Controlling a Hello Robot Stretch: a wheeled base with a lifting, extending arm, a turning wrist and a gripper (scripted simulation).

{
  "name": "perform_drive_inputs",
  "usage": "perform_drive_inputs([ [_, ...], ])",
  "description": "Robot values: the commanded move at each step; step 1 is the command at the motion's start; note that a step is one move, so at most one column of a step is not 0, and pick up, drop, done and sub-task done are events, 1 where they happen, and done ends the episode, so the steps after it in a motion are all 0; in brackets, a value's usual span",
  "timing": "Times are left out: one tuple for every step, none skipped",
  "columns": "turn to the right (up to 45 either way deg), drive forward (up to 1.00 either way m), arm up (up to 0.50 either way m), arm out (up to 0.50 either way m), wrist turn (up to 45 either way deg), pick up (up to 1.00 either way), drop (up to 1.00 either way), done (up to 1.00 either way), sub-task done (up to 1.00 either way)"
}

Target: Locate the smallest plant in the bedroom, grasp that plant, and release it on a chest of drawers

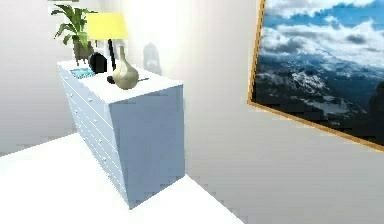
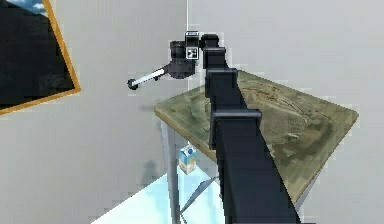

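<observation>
A pale blue chest of drawers (image 1: 140, 130) stands against the wall at the forward view's left. At the back of its top is a green leafy plant (image 1: 72, 25) in a dark pot. In the arm side view my arm (image 2: 235, 130) rises from the bottom edge. Its gripper (image 2: 133, 82) points left, beyond the left corner of a table (image 2: 300, 120), with bare wall behind its fingers. The gripper holds nothing.
On the chest also stand a yellow-shaded lamp (image 1: 107, 28), a beige vase (image 1: 125, 72) and small dark and teal items. A framed mountain picture (image 1: 320, 65) hangs on the wall to the right. Under the metal-legged table sits a small box (image 2: 187, 158). Another framed picture (image 2: 30, 55) hangs at the left.
</observation>
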Motion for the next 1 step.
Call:
perform_drive_inputs([
  [0.0,0.00,0.00,0.00,45.0,0.00,0.00,0.00,0.00],
])
